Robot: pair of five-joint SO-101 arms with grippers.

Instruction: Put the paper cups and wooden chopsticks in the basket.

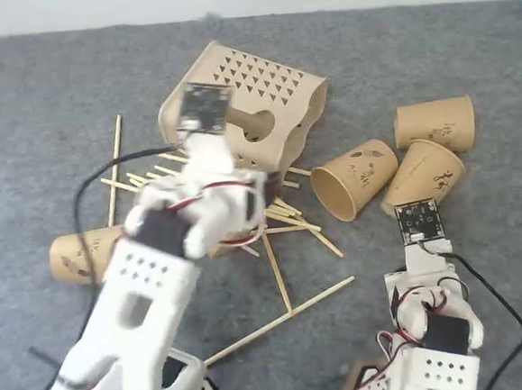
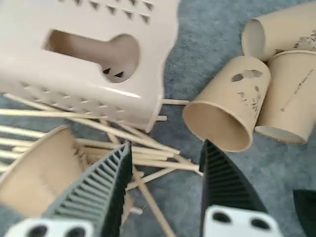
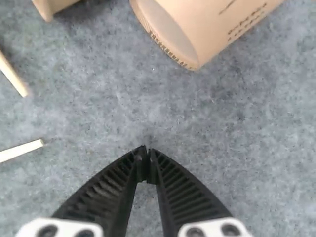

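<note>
Logged right gripper point(image 3: 146, 152) clenched on nothing above grey carpet point(image 3: 247, 128), just short of the rolled rim of a paper cup point(image 3: 232, 24). Logged left gripper point(image 2: 167, 145) released, jaws spread over crossed wooden chopsticks point(image 2: 153, 160). Judged a pinch likely to scatter sticks or nudge the tapered cup point(image 2: 39, 173) beside them; judged anything dropped likely to slide out of the basket point(image 1: 270, 86) beyond, tipped on its side. Noted thin straight wood, smooth card, stiff perforated plastic

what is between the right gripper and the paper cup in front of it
Bare grey carpet; nothing else lies between the right gripper and the paper cup, as the right wrist view shows.
</note>
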